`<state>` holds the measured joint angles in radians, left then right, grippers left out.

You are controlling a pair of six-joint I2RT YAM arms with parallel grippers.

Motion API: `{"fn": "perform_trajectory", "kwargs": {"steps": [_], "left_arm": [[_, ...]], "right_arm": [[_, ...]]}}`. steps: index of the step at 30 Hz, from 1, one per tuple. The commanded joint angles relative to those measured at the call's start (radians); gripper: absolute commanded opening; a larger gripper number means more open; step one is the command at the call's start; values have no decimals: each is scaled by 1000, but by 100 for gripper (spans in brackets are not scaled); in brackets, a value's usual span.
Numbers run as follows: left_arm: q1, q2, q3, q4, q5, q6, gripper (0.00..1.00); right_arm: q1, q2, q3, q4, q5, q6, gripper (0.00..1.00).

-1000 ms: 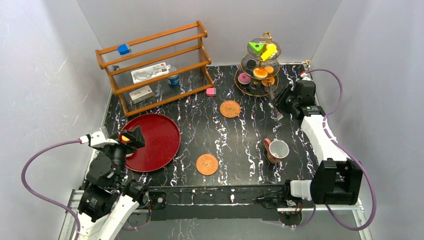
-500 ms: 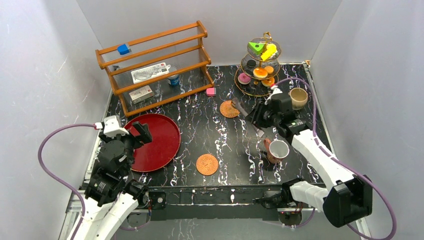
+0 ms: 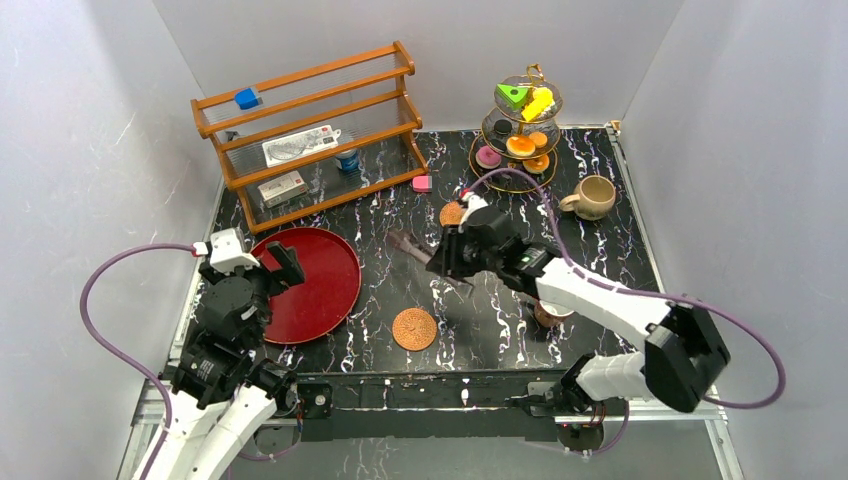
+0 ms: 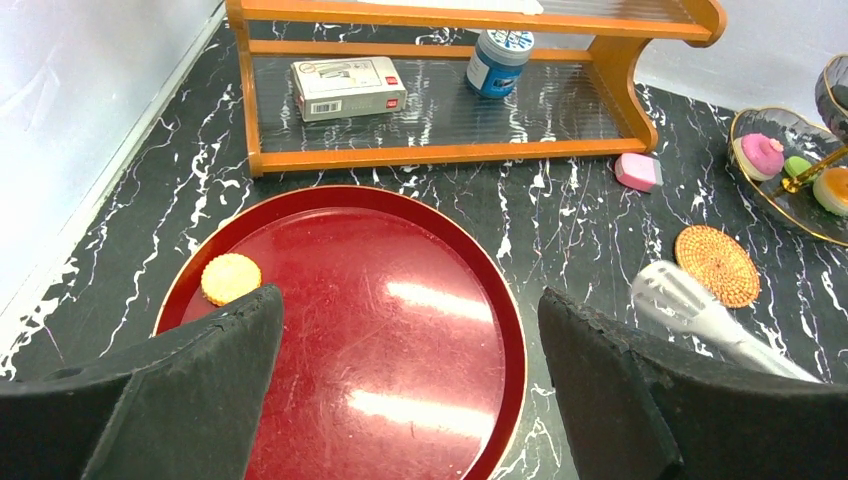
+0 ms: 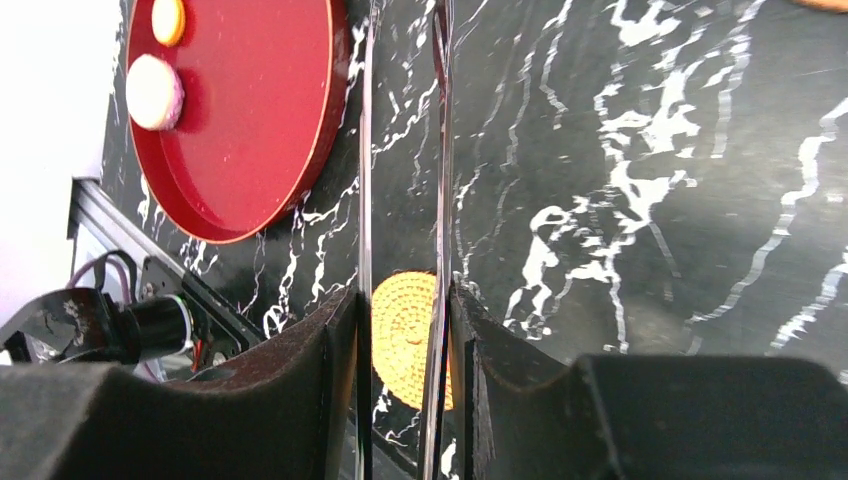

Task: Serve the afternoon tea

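My right gripper [image 3: 447, 257] is shut on metal tongs [image 3: 408, 244], whose two blades [image 5: 440, 150] run up between its fingers [image 5: 340, 340]. They hang over the table's middle, above a woven coaster [image 5: 405, 335]. My left gripper [image 4: 408, 298] is open over the red tray [image 4: 400, 330], where an orange cookie [image 4: 230, 278] and a pale round pastry [image 5: 155, 92] lie. The tiered stand [image 3: 520, 140] holds the pink donut [image 3: 488, 156], green wedge [image 3: 513, 95], yellow piece [image 3: 541, 103] and orange cookies [image 3: 520, 145]. The beige mug [image 3: 592, 197] stands to its right. My right arm mostly hides the pinkish-brown cup [image 3: 548, 315].
A wooden shelf [image 3: 310, 130] at the back left carries a blue cube [image 3: 247, 98], white boxes and a blue can [image 4: 498, 62]. A pink block [image 3: 422, 183] lies in front of it. A second coaster [image 3: 452, 213] sits behind my right gripper. White walls close in the table.
My right arm has swung from the stand at the back right to the table's middle with the tongs, uncovering the beige mug. My left gripper has stayed over the tray.
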<state>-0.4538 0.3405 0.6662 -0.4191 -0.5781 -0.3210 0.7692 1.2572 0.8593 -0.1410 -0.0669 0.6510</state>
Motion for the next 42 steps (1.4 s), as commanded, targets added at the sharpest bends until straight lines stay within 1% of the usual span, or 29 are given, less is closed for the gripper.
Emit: {"fn": "perform_trajectory", "kwargs": {"steps": [1,4,6,10,15,22,27,30,36,42], "left_arm": [[-3,-21,25,26,-22,12,95],[-3,-47,16,31,-14,6,95],[-3,-65,8,42,-18,6,95],[-3,-85,4,63,1,17,95],[-3,-119,3,61,1,21,96],[-3,-162,-11,83,13,34,95],[-3,-166,-9,82,18,34,96],[-3,-169,-6,76,18,34,95],[-3,-193,-8,71,18,31,96],[-3,-193,-11,72,17,30,95]], "right_arm": [[91,100,92,132,22,33,45],[163,203,140,200,28,39,44],[214,279,201,226,12,24,45],[296,417,328,212,9,-16,45],[349,542,434,224,4,-32,45],[375,684,570,224,-57,-45,45],[382,740,644,260,-117,-21,46],[387,770,691,249,-129,-21,47],[387,813,735,246,-137,-11,48],[404,878,770,246,-184,-12,50]]}}
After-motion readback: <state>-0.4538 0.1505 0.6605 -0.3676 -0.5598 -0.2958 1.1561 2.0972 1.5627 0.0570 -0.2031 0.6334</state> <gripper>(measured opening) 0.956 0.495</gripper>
